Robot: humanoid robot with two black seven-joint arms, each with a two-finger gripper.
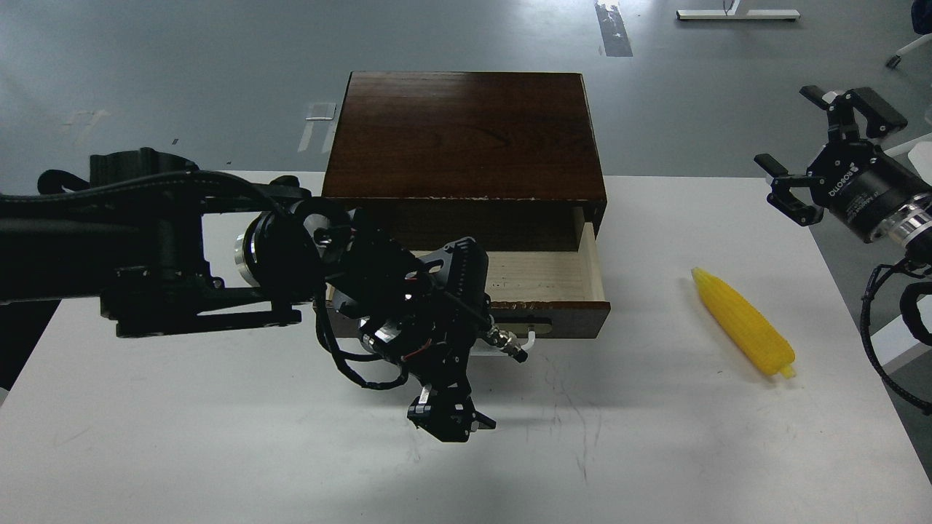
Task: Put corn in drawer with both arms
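You can read "ROBOTIQ" on your right tool [823,149], fingers spread apart; your left tool's [451,421] state is unclear.

Robotics lab or test space, not a home. Bare grey floor [182,65] with tape marks [614,29] and scuffs. Plain white table [218,451] set up as a work surface, marked with fine scratches. White metal foot of some stand or desk [737,13] at top edge. Caster leg of a chair or cart [906,51] at top right. Black cabled robot arm [145,247] reaching over the table, industrial look.
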